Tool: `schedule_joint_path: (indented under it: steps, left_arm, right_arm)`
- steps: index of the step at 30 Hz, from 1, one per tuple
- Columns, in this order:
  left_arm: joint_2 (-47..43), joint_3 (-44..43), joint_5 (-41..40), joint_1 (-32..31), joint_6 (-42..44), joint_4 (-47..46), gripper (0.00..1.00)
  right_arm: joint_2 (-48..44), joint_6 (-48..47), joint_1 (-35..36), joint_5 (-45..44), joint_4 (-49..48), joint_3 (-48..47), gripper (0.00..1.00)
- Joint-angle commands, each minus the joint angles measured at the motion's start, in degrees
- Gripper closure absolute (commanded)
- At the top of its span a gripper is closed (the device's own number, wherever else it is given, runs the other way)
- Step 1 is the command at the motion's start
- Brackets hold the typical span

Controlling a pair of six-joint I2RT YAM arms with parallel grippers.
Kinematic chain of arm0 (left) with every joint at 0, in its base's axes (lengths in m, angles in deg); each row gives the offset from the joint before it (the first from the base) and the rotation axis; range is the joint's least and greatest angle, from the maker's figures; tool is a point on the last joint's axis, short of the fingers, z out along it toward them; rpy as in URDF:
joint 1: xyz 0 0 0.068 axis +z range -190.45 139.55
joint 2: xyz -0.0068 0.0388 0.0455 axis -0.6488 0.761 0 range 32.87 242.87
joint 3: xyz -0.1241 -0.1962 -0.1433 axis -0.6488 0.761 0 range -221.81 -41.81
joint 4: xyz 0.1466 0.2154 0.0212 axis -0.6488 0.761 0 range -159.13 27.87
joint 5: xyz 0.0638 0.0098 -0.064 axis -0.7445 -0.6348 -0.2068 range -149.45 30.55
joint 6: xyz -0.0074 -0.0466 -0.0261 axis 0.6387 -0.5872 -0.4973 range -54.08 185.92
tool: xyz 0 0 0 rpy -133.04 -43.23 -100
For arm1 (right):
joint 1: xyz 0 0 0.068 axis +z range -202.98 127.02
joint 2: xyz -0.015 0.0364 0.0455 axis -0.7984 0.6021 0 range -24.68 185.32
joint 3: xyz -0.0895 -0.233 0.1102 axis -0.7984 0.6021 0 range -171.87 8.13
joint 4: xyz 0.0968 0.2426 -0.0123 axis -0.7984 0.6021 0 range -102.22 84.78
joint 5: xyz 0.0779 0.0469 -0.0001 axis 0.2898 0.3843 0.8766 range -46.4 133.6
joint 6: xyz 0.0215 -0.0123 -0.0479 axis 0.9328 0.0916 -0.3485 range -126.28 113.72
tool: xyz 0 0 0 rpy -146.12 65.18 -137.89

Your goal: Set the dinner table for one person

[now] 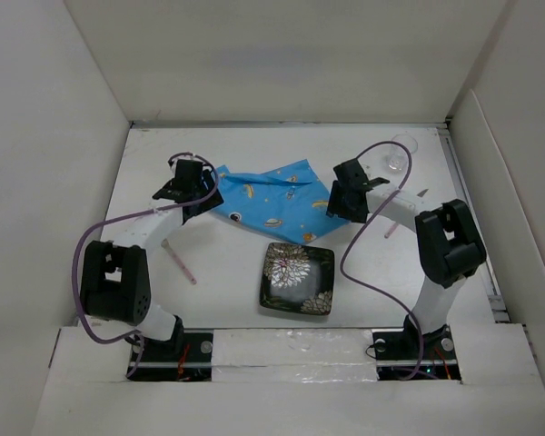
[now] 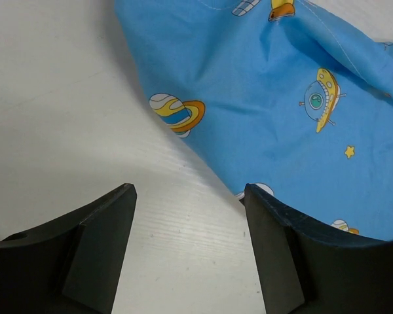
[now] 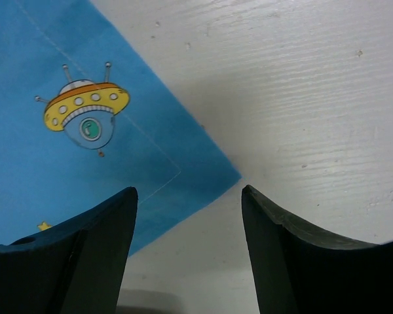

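Note:
A blue cartoon-printed placemat (image 1: pixel 272 200) lies rumpled on the white dinner table (image 1: pixel 227 272), between my two grippers. My left gripper (image 1: pixel 189 186) is open and empty at the mat's left edge; its wrist view shows the mat (image 2: pixel 281 111) just beyond the right finger (image 2: pixel 281 255). My right gripper (image 1: pixel 345 204) is open and empty above the mat's right corner (image 3: pixel 118 163). A black square plate with white flowers (image 1: pixel 297 278) sits in front of the mat. A clear glass (image 1: pixel 401 153) stands at the far right. A pink chopstick (image 1: pixel 179 261) lies at the left, another (image 1: pixel 395 223) at the right.
White walls (image 1: pixel 282 54) border the table on three sides. A purple cable (image 1: pixel 359 263) loops from each arm. The arm bases (image 1: pixel 163 350) stand at the near edge.

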Motion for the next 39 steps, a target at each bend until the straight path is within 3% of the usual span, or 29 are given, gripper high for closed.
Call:
schedule_joint_path:
  steps: [1,7,12,13,14,15,16,17,19,22,24,25,27,32,33,34,37,39]
  left_arm:
    - [2.23,-0.46,-0.04,0.74,-0.34,-3.7,0.36]
    - [9.53,-3.88,0.57,1.26,-0.95,-5.55,0.37]
    - [13.04,-5.38,0.92,1.26,-1.48,-7.05,0.48]
    - [13.48,-6.25,0.83,1.26,-1.74,-6.96,0.51]
    - [14.45,-6.61,1.01,1.26,-1.66,-6.96,0.61]
    - [15.15,-7.48,0.92,1.26,-1.66,-7.13,0.8]
    - [15.16,-7.92,0.92,1.26,-1.66,-7.31,0.8]
    - [15.77,-8.62,0.57,1.26,-1.66,-7.22,1.0]
    - [15.86,-12.82,-0.04,1.26,-1.14,-4.86,1.0]
    - [13.76,-21.07,-1.36,1.26,1.5,-1.52,1.0]
    - [12.7,-27.32,-3.03,1.26,3.61,3.03,1.0]
    - [12.7,-35.18,-3.73,1.26,4.48,5.5,1.0]
    - [13.14,-43.05,-4.09,1.26,6.76,10.76,1.0]
    - [18.91,-70.38,-0.94,1.26,10.99,23.6,0.99]
    - [20.16,-73.29,0.03,1.26,11.52,27.54,0.9]
    - [21.47,-77.5,1.17,1.26,12.48,29.23,0.65]
    - [26.05,-78.51,2.94,1.26,13.36,32.24,0.39]
    - [28.51,-77.98,2.42,0.74,13.72,33.73,0.36]
  right_arm:
    - [1.4,0.91,-0.7,0.33,0.54,-2.91,0.3]
    - [4.22,1.26,-2.02,2.71,1.24,-4.85,0.35]
    - [5.63,1.44,-2.02,4.29,1.95,-5.9,0.59]
    - [5.63,1.35,-2.02,4.55,1.77,-5.9,0.73]
    - [5.54,1.26,-2.02,4.73,1.6,-5.9,0.79]
    - [5.28,1.0,-2.02,5.25,1.6,-6.25,0.89]
    - [5.28,1.0,-2.02,5.69,1.42,-6.6,0.89]
    - [4.24,0.83,-2.02,6.31,0.72,-6.52,0.96]
    - [2.13,0.47,-2.02,8.5,-1.55,-6.95,1.0]
    - [-1.48,-1.37,-0.97,11.49,-2.01,-10.37,1.0]
    - [-2.62,-2.16,-0.35,12.29,0.0,-17.92,1.0]
    - [-3.24,-2.43,-0.35,12.55,2.45,-20.82,1.0]
    - [-4.29,-2.61,-0.35,15.62,4.05,-28.99,1.0]
    - [-10.8,-2.17,-1.22,18.27,6.69,-36.75,1.0]
    - [-11.59,-2.16,-1.92,18.44,7.13,-35.45,1.0]
    - [-12.64,-2.16,-1.93,18.01,6.87,-33.61,1.0]
    - [-16.42,-1.55,-4.29,15.73,4.16,-22.83,1.0]
    - [-16.96,-0.85,-5.88,15.02,3.71,-18.06,1.0]
